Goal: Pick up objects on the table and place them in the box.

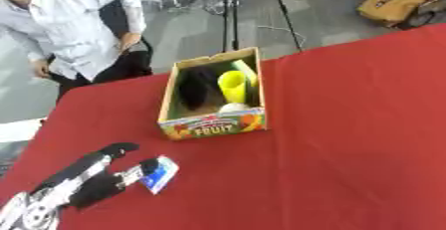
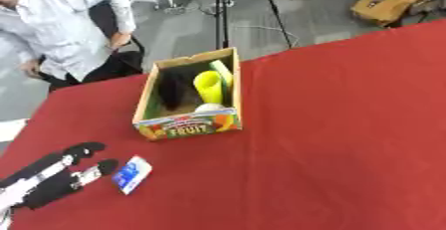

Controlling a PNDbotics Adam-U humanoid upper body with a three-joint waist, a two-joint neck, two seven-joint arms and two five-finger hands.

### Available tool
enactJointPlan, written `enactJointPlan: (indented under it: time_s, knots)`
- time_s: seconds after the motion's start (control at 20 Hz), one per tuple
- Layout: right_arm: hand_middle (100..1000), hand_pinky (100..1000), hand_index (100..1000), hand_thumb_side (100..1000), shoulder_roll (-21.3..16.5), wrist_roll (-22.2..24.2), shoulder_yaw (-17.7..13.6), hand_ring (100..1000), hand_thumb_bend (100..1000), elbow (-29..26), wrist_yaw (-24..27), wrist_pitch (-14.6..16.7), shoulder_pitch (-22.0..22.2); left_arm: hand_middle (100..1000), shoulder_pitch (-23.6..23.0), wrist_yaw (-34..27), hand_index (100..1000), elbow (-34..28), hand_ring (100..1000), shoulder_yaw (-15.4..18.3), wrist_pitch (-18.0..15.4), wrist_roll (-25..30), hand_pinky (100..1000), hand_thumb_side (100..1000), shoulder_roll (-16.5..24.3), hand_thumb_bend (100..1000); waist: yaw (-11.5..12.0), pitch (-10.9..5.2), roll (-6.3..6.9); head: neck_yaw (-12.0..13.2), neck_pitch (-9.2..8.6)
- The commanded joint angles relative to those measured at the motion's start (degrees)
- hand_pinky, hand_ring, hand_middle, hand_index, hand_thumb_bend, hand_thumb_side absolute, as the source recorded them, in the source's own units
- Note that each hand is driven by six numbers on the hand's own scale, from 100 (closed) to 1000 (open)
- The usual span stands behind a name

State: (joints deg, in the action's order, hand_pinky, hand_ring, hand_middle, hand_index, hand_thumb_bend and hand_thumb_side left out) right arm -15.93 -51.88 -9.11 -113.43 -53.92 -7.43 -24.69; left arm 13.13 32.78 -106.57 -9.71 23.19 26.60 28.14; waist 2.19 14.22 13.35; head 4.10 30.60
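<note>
A small blue and white packet point(image 1: 160, 173) lies flat on the red table point(image 1: 348, 139) at the lower left. My left hand point(image 1: 80, 180) comes in from the bottom left corner with its fingers stretched out straight, open. One fingertip point(image 2: 105, 166) is above the table, short of the packet's left edge; it does not touch. The cardboard box point(image 1: 213, 126), labelled FRUIT, stands farther back and to the right of the packet. Inside it are a yellow cup point(image 1: 232, 85), a black object point(image 1: 196, 87), a green piece point(image 1: 245, 68) and a white round thing point(image 1: 233, 107). My right hand shows in neither view.
The red cloth stretches wide to the right of the box. The table's far edge runs just behind the box, and its left edge lies close to my hand. A person sits beyond the far left corner, touching nothing on the table.
</note>
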Motion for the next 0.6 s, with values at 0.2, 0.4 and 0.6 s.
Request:
enactJointPlan:
  time_s: [0.2,0.4,0.6]
  knots:
    - [653,751,753,702,-0.5,-0.1,0.0,608,100,-1.2,0.7,0.4,-0.5,1000,1.4,3.6,1000,2.3,1000,0.5,-0.6,0.6,1000,975,-0.5,684,0.3,-1.12,-0.40,0.0,1.13]
    - [651,751,746,701,-0.6,-0.1,0.1,608,100,-1.2,1.0,0.4,-0.6,1000,2.4,9.2,1000,4.7,1000,1.3,-1.9,0.5,1000,952,-3.2,690,-0.1,-0.91,-0.50,-0.4,0.95]
    - [651,751,743,700,-0.5,-0.1,0.0,608,100,-1.2,1.2,0.3,-0.9,1000,3.2,14.7,1000,5.3,1000,1.8,-4.2,0.7,1000,977,-4.5,718,-0.6,-0.56,-1.18,-2.3,0.15]
